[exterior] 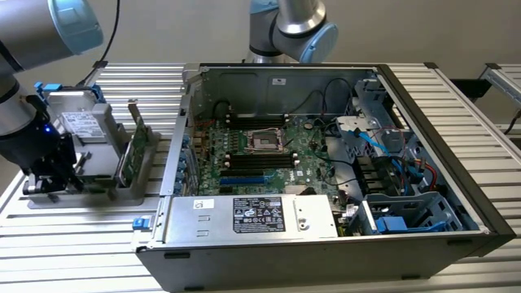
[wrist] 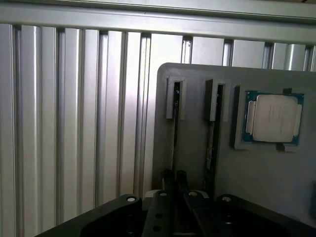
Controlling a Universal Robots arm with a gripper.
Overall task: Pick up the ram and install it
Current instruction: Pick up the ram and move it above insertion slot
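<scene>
Wrist view puts the black gripper (wrist: 174, 178) astride the long thin ram stick (wrist: 175, 133), edge-on in a grey slotted holder (wrist: 195, 148); clamped or not I cannot tell, and an off-centre hold could jam it against the slot.

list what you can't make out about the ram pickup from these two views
- chips on the ram: wrist view, it stands edge-on in its tray slot
- near end of the ram: wrist view, the claw covers it
- print on the processor chip: wrist view, too small
- slot latches on the motherboard: exterior view, too small
</scene>
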